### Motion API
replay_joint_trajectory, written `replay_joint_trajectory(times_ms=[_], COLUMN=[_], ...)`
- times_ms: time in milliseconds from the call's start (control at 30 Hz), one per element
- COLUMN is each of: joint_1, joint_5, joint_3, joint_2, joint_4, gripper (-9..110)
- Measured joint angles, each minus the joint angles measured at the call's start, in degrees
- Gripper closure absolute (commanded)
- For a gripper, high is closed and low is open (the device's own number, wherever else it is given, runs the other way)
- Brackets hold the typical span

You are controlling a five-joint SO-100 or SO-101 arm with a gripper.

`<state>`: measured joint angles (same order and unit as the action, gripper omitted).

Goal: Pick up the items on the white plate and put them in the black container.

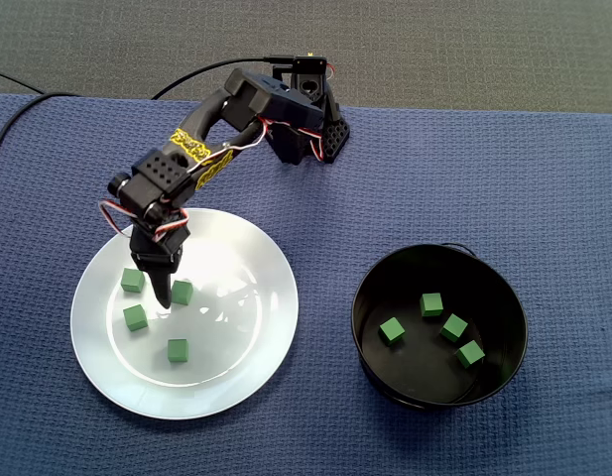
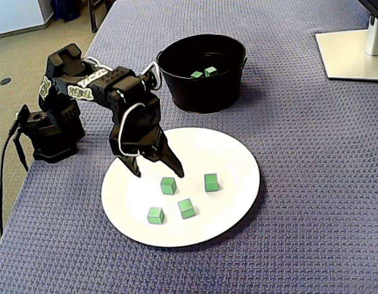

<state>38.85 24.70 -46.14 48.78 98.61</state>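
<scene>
Nearest in a fixed view, the white plate [image 2: 241,202] lies on the blue cloth [image 2: 311,184] and carries four green cubes, well apart from one another, so each can be taken singly: front cube [image 2: 155,215], middle cube [image 2: 187,207], right cube [image 2: 211,182] and target cube [image 2: 168,185]. Just behind them, my pincer [image 2: 158,174] hangs over the plate, spread wide and pinching nothing. One finger [image 2: 176,170] stands just beside the target cube, which I judge is my next pick. The jaws are held open so they can straddle it on descent. Farther back, the black container [image 2: 176,92] sits clear of the plate. Its four stored cubes [image 1: 431,303] [image 1: 391,330] [image 1: 454,327] [image 1: 471,353] suggest the task is about half done. Farthest away is a white stand base [image 2: 354,55], which plays no part.
</scene>
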Motion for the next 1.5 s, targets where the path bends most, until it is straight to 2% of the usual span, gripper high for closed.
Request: replay_joint_trajectory(times_ms=[233,467,733,1000,1367,1500], joint_1=[-0.3,-0.3,-1.3,-1.4,-1.4,0.8], joint_5=[0.4,0.5,0.5,-0.2,-0.1,1.3], joint_3=[-1.1,-1.1,-1.1,-1.8,-3.4,-3.4], joint_2=[-3.9,-6.0,-6.1,-6.0,-4.3,2.3], joint_4=[-4.4,-6.4,-6.5,-8.3,-10.1,-11.1], gripper=[68,80,86,101,102,102])
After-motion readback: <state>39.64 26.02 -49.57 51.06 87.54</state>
